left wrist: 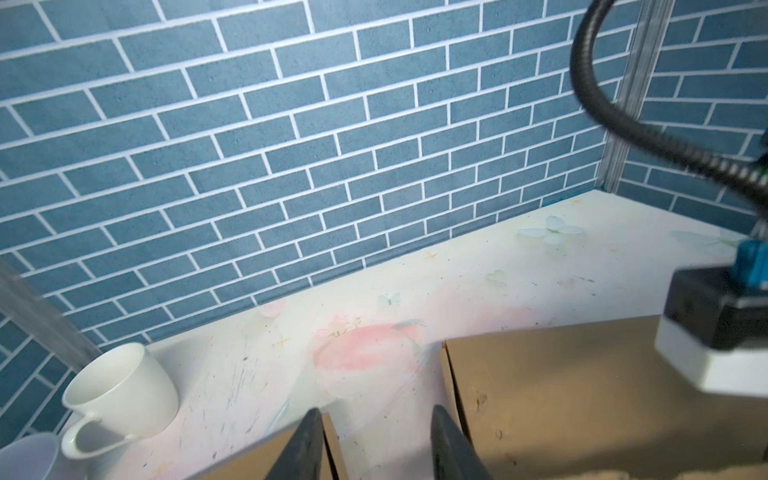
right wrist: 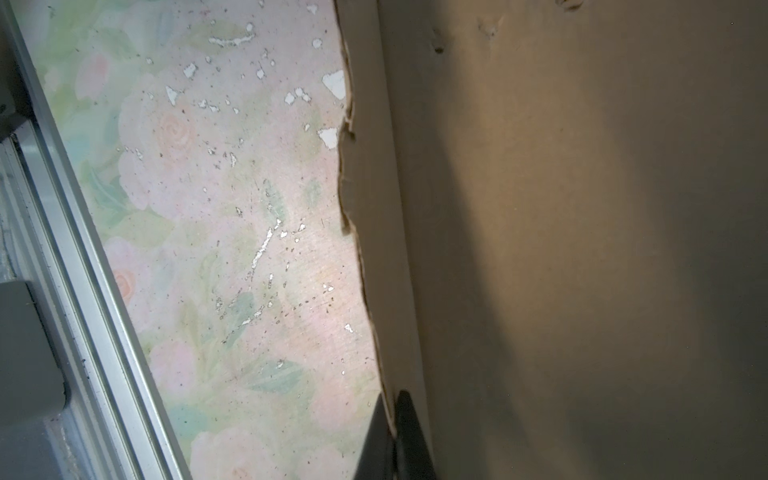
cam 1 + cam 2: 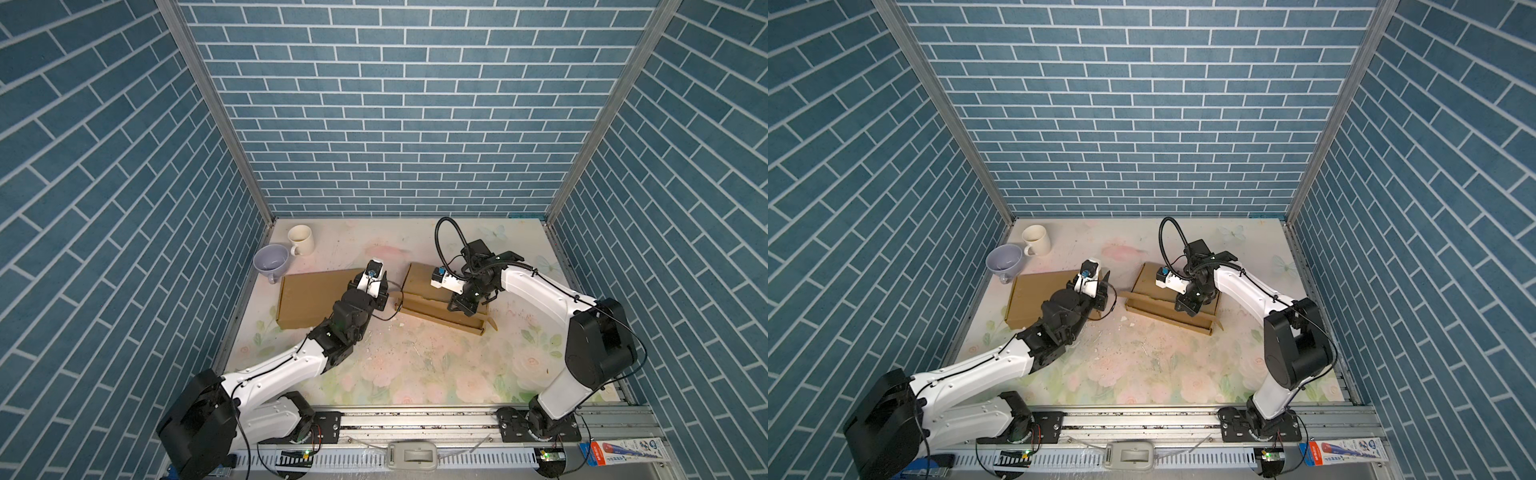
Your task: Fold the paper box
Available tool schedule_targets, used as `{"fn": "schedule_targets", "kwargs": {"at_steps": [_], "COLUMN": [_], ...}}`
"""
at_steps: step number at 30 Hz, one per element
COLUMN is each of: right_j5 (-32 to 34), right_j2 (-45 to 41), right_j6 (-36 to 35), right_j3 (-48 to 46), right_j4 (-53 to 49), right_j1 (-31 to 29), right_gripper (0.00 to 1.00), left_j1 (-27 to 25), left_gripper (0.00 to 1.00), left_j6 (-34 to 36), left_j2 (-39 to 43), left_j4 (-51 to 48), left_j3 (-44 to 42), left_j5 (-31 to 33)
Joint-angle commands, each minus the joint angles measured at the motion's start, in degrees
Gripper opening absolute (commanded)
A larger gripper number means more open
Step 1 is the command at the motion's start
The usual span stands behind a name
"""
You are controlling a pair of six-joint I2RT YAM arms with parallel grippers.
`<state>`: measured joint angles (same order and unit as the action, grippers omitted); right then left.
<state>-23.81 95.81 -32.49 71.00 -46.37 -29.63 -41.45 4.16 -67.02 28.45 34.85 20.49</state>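
My right end effector (image 2: 390, 440) pinches flap of paper box (image 3: 419, 286); left end effector (image 1: 376, 449) spread, empty. Risk: frayed flap edge may tear or slip if I pull hard.

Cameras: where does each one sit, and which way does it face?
Top views: high above the front rail, looking down toward the back wall; left arm and right arm show whole.
Left wrist: on the left arm, facing the back wall past the white mug; left gripper fingertips, apart.
Right wrist: on the right arm, looking down along a paper box edge; right gripper fingertips, shut on it.
Shared: top and left wrist views both show mug and box.
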Motion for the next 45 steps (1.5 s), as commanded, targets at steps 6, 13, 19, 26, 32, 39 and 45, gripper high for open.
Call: {"fn": "schedule_targets", "kwargs": {"at_steps": [6,13,19,26,32,39,45], "right_j5": [1.5,-7.4,-12.5,-18.2,-2.9,5.2,6.9], "right_j2": [2.7,-1.8,-7.8,-10.9,-8.0,-1.1,-5.2], "right_j6": [5.2,11.5,16.0,29.1,40.3,48.5,47.8], "right_j3": [-5.7,-6.8,-9.2,-12.1,-13.8,-16.1,-14.3], "right_j4": [7.3,8.3,10.2,18.1,21.1,24.9,22.6], "right_j1": [-0.3,1.5,5.2,7.3,7.4,7.4,7.8], "right_gripper": [0.18,0.46,0.51,0.64,0.58,0.47,0.5], "left_j1": [4.8,5.7,5.9,6.2,6.3,6.4,6.7], "left_gripper": [0.44,0.41,0.4,0.39,0.39,0.36,0.36], "left_j6": [-8.6,-14.5,-16.2,-15.4,-15.0,-15.4,-15.7], "left_j2": [-13.9,-25.6,-30.8,-34.6,-35.6,-37.9,-33.7], "left_j4": [-11.4,-8.6,-8.5,-13.0,-15.2,-13.9,-15.0], "left_j3": [14.5,17.8,18.5,19.3,19.4,18.5,18.9], "left_j5": [-29.1,-39.2,-43.6,-43.8,-42.3,-40.5,-40.4]}}
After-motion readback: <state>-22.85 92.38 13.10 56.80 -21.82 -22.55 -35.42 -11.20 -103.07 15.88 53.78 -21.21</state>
